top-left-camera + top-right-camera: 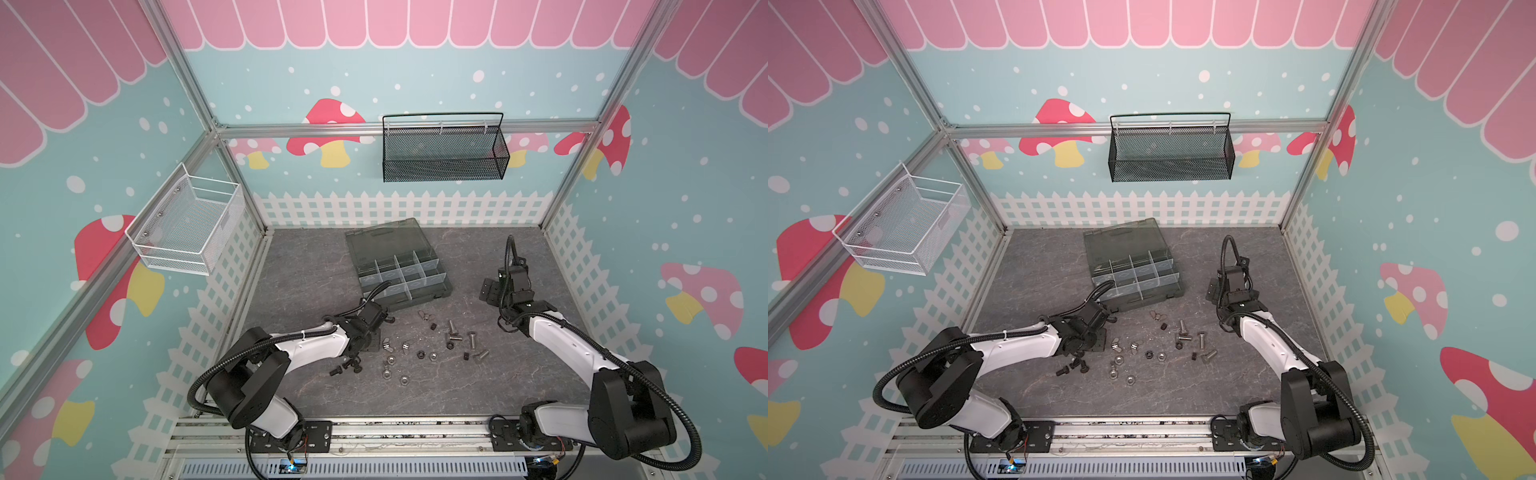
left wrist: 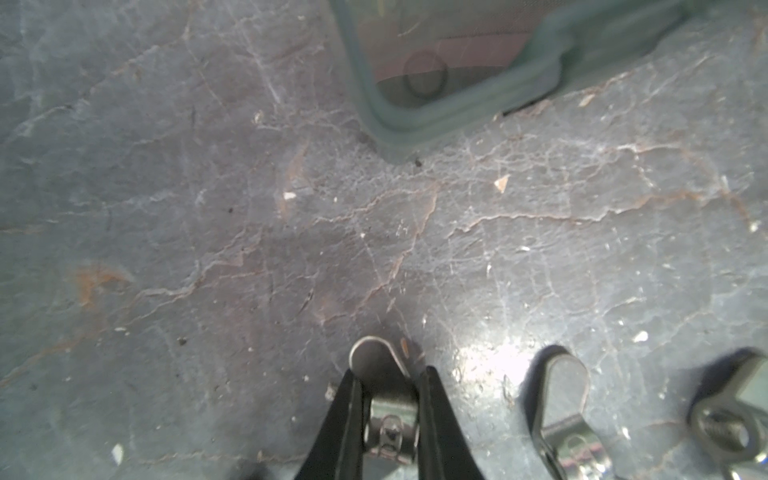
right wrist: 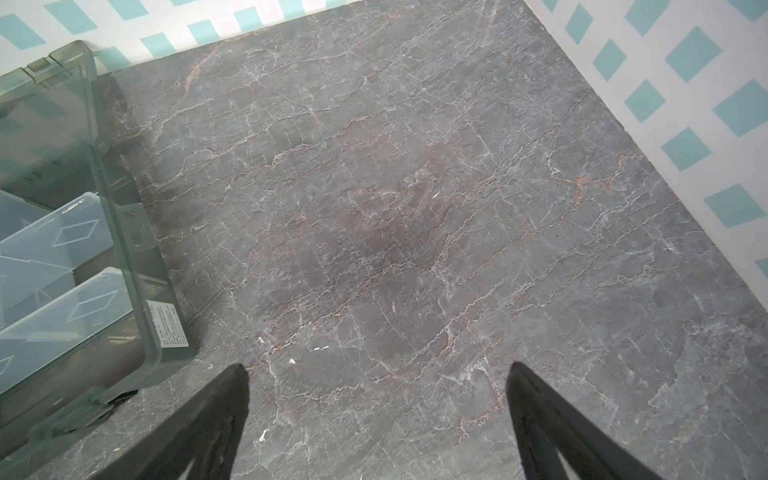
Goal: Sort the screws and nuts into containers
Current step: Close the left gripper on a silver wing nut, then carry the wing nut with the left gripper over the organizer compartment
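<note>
This is a small robot test booth. Two robot arms point(image 1: 307, 347) are bolted to a metal rail point(image 1: 415, 434) at the near edge. Metal bars point(image 1: 291, 129) hold walls point(image 1: 415, 75) with painted mushrooms point(image 1: 328, 137) (red and pink ones) and a white fence point(image 1: 374, 208).

Left claw point(image 2: 390, 374) low, jaws pinched on a wing nut point(image 2: 372, 357). Right claw point(image 3: 377, 366) hovers, jaws wide apart.

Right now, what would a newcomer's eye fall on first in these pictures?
The scatter of small black and silver screws and nuts on the dark marbled tabletop, just in front of the open smoky-grey plastic organiser box. Next, the left pincer pinching a silver wing nut at the scatter's left edge, while the right pincer hangs wide open to the box's right.
</note>
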